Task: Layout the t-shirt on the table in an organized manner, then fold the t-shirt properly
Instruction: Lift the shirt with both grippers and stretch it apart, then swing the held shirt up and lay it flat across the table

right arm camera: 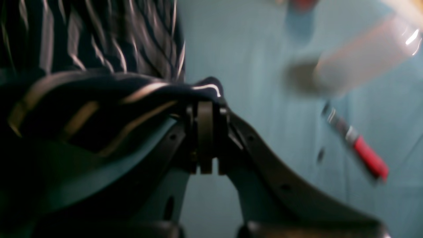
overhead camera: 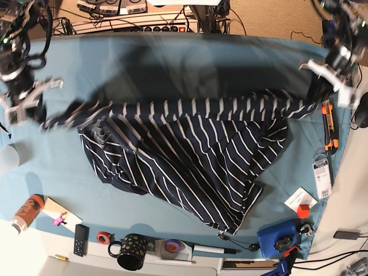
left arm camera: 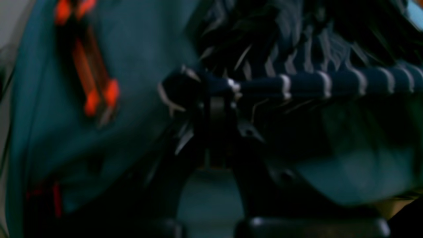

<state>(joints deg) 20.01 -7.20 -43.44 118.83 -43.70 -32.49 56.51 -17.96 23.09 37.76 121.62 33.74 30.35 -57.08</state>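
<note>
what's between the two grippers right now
In the base view, the t-shirt spans the gap: its striped edge runs from the right gripper to the left gripper, both clamped on it.

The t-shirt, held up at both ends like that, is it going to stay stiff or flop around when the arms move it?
Likely floppy: the t-shirt sags into folds below the edge stretched between the left end effector and right end effector. It probably swings, given the blur. Its lower part seems to drag on the table.
</note>
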